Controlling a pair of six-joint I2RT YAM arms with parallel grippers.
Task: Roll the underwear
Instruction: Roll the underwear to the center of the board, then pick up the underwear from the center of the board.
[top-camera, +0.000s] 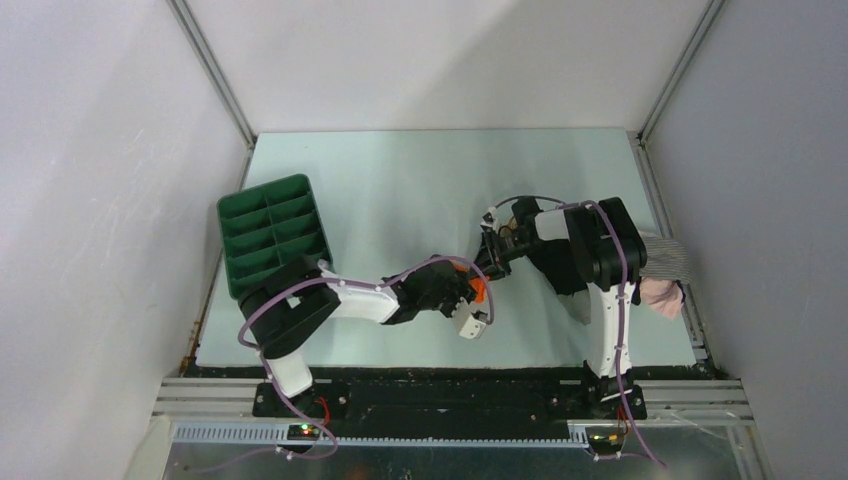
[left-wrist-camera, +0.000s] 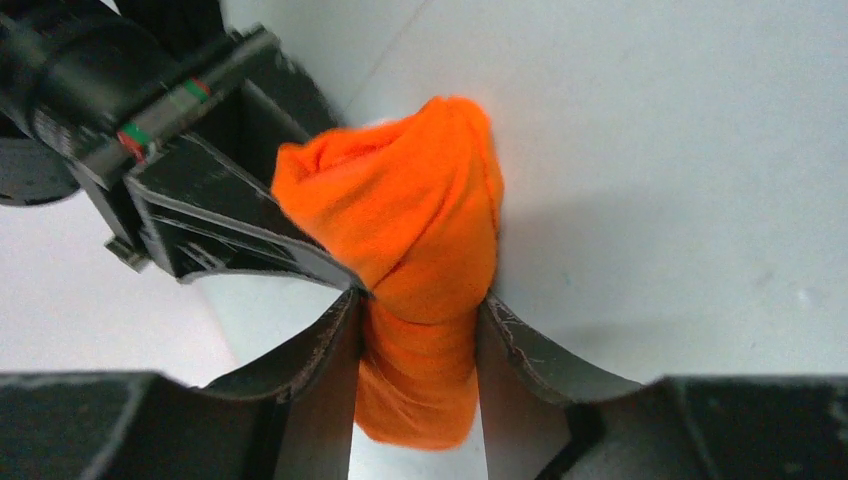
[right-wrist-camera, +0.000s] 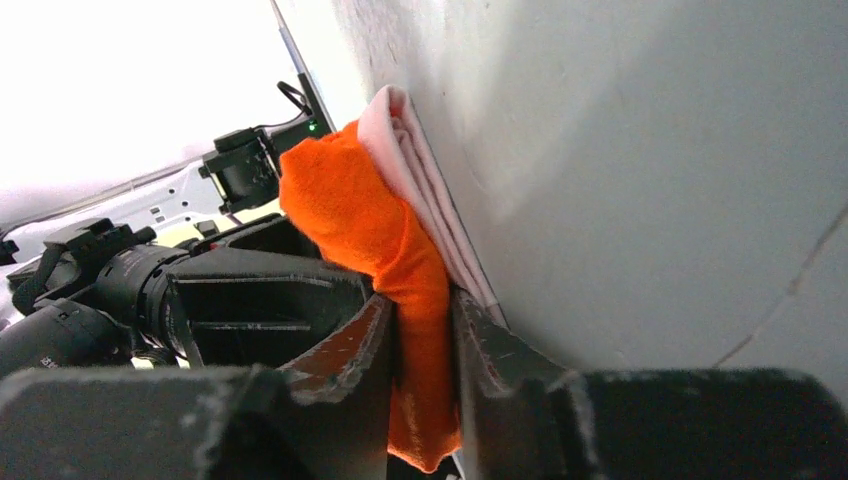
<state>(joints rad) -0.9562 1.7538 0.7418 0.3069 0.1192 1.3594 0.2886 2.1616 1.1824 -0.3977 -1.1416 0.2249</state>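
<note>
Green and split into compartments, a tray (top-camera: 270, 232) sits at the far left of the pale table (top-camera: 400, 180), its near corner hidden behind the left arm. That arm reaches in toward the middle, where the left gripper (left-wrist-camera: 418, 340) has both fingers pressed against either side of the orange underwear (left-wrist-camera: 420, 250). It is closed round the lower part of a bunched, twisted roll lying on the table near the front centre. Just to the right, the right gripper (right-wrist-camera: 425, 340) comes in from the other side and pinches the same orange cloth in a narrow gap between its fingers. A pale pink fold (right-wrist-camera: 430, 200) lies right behind the orange fabric, against the table. At the far right edge, a heap of striped and pink clothes (top-camera: 665, 270) sits beside the right arm.
</note>
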